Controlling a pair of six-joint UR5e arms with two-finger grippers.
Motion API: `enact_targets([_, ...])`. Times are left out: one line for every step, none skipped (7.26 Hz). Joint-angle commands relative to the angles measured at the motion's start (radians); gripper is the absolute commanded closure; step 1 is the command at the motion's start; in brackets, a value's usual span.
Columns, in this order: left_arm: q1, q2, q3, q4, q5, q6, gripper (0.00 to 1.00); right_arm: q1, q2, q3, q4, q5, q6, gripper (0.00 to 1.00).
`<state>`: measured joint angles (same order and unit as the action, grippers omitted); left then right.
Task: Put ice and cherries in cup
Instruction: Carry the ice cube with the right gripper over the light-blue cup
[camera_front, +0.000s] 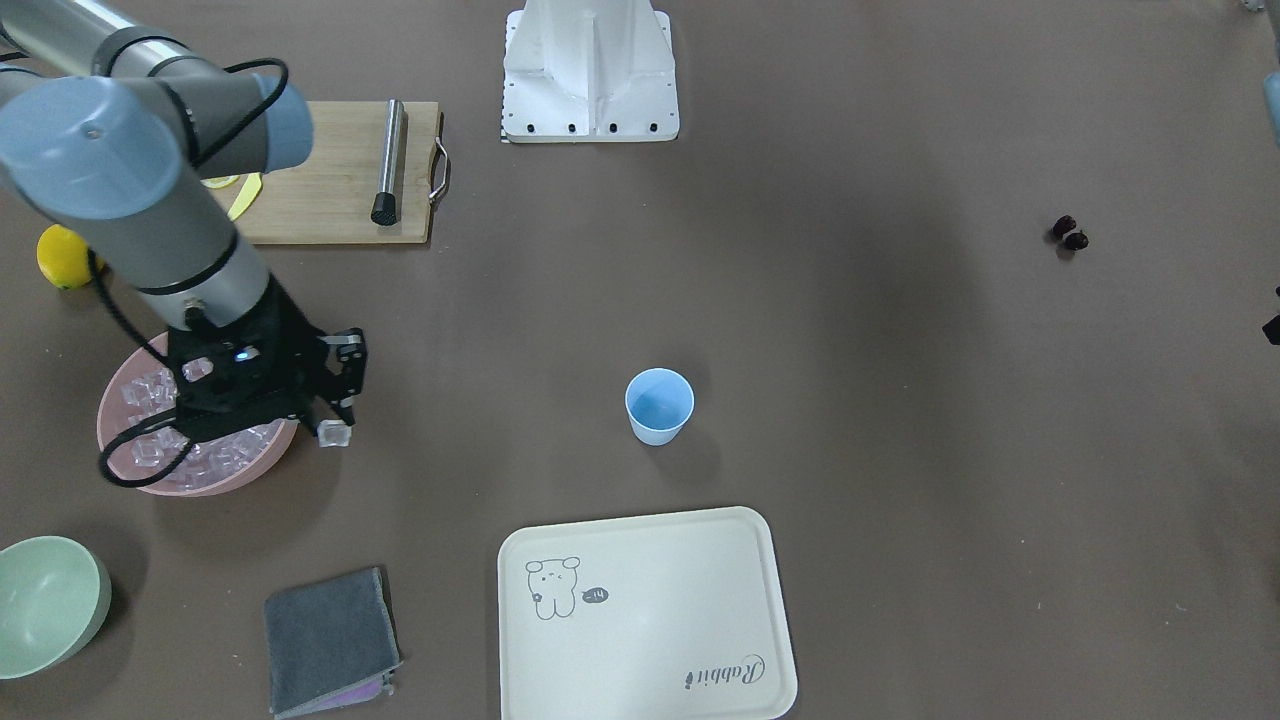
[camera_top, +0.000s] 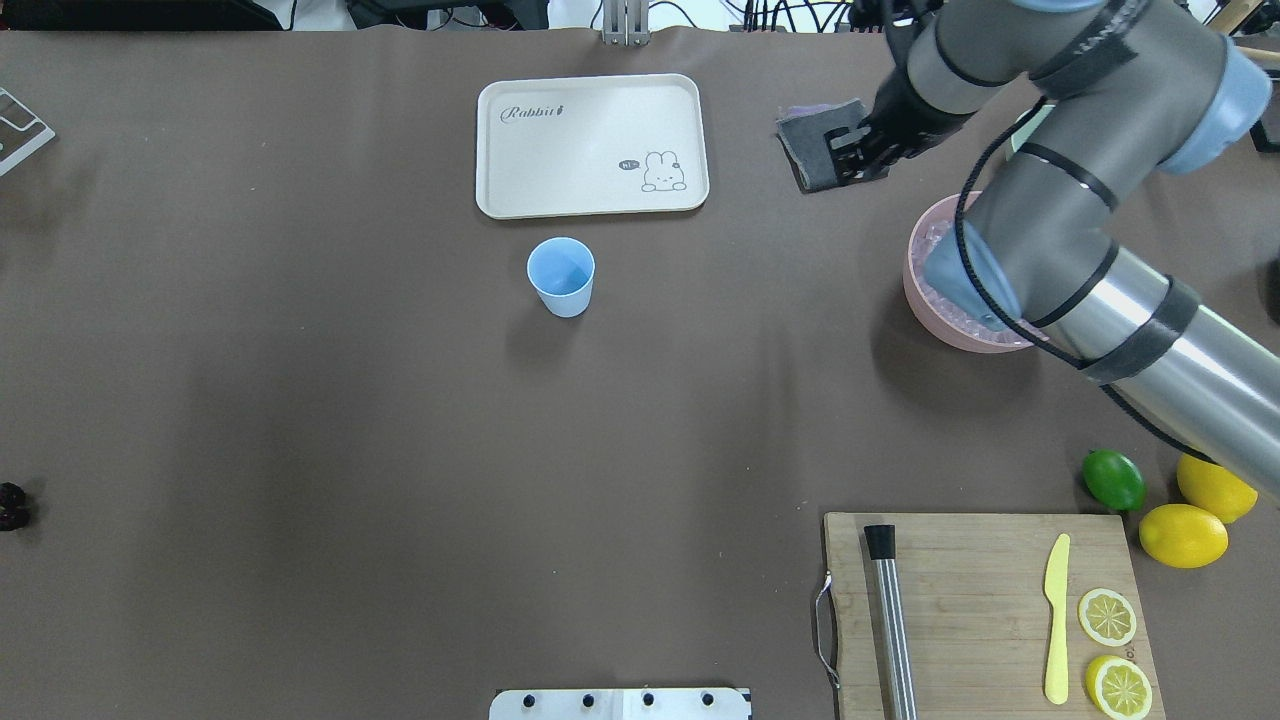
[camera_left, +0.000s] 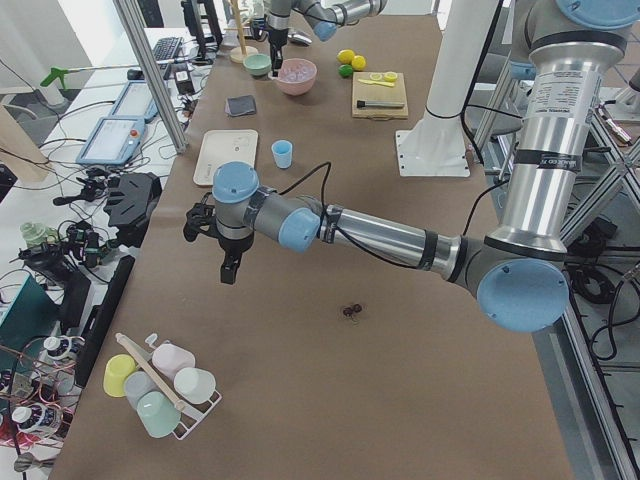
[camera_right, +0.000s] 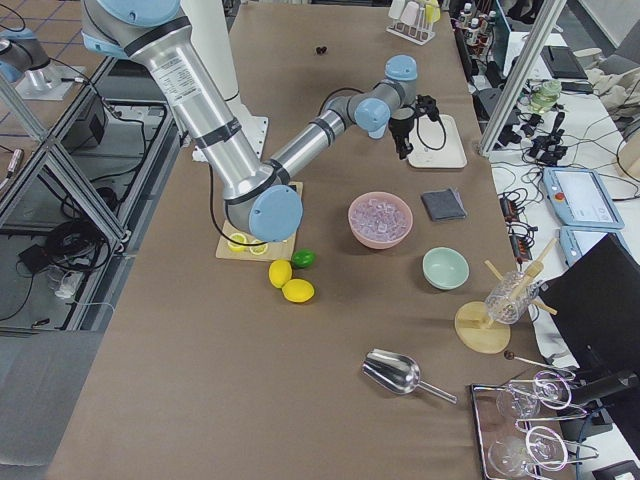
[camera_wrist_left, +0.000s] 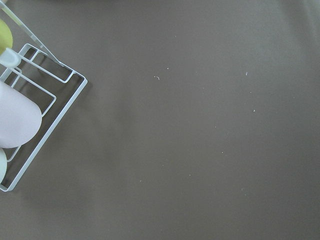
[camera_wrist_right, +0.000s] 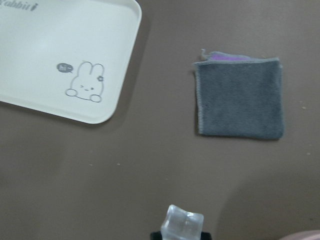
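The light-blue cup (camera_front: 659, 405) (camera_top: 561, 275) stands upright mid-table and looks empty. My right gripper (camera_front: 335, 425) hangs just beside the pink bowl (camera_front: 120, 455), shut on one clear ice cube (camera_front: 333, 433) (camera_wrist_right: 183, 224). Many more ice cubes (camera_front: 215, 462) fill the bowl. In the overhead view the right gripper (camera_top: 860, 150) is over the grey cloth's edge. The cherries (camera_front: 1069, 233) (camera_top: 12, 505) lie on the table far over on my left side. My left gripper (camera_left: 230, 272) hovers over bare table beyond the cherries (camera_left: 352, 312); I cannot tell whether it is open or shut.
A cream tray (camera_front: 650, 620) lies just past the cup and a folded grey cloth (camera_front: 328, 640) beside it. A pale green bowl (camera_front: 45, 600) stands further right. A cutting board (camera_top: 985, 610) carries a metal muddler, a yellow knife and lemon slices, with a lime (camera_top: 1113, 479) and lemons nearby. A cup rack (camera_wrist_left: 25, 120) is to the left of my left wrist.
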<state>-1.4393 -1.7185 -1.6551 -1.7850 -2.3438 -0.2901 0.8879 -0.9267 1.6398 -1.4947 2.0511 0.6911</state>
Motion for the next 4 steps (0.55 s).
enact_targets([0.000,-0.001,0.008,-0.001,0.001,0.005,0.02,-0.139,0.208,-0.140,-0.007,-0.121,0.204,1.00])
enact_targets([0.000,-0.001,0.006,-0.001,0.000,0.006,0.02,-0.202,0.329,-0.246,-0.006,-0.199,0.275,1.00])
enact_targets([0.000,0.000,0.009,-0.001,0.000,0.008,0.02,-0.240,0.377,-0.283,-0.004,-0.216,0.303,1.00])
enact_targets([0.000,0.004,0.011,-0.001,0.000,0.008,0.02,-0.263,0.387,-0.285,0.010,-0.229,0.318,1.00])
